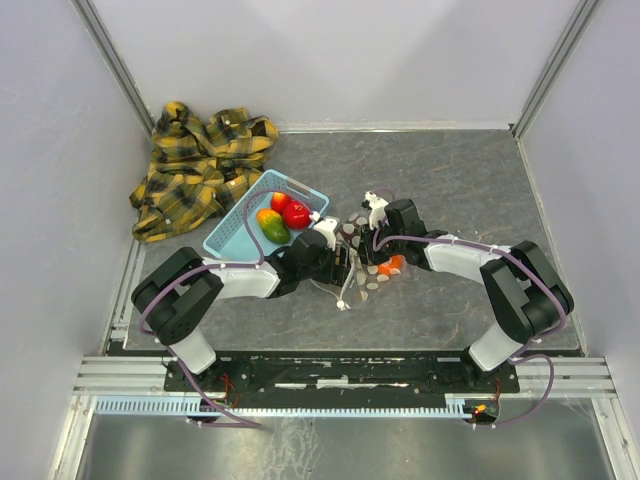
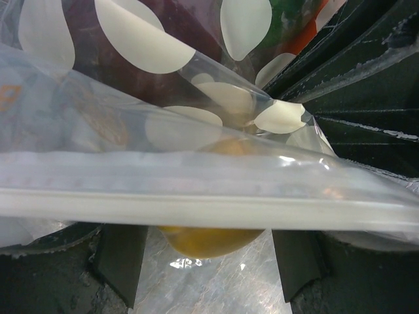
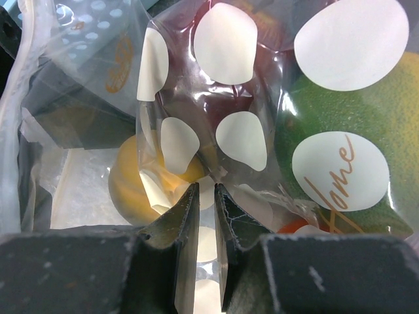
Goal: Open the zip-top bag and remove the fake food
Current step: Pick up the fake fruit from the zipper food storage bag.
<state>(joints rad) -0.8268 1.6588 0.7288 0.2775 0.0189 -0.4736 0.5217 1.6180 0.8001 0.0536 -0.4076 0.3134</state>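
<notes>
- Your right end effector is pinching the glossy, crinkled film of the zip-top bag between nearly touching fingers.
- Your left end effector is standing open, with the smooth white zip strip stretching across its spread fingers.
- The bag is resting on the grey marbled counter between both arms, bulging with rounded, shiny fake food.

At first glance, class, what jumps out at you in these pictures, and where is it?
The dotted zip-top bag sits at table centre between both arms. The right gripper pinches its film, and fake food shows through the plastic. Left of it, a light blue basket holds red and green fruits, and a yellow plaid cloth lies crumpled in the far left corner.
</notes>
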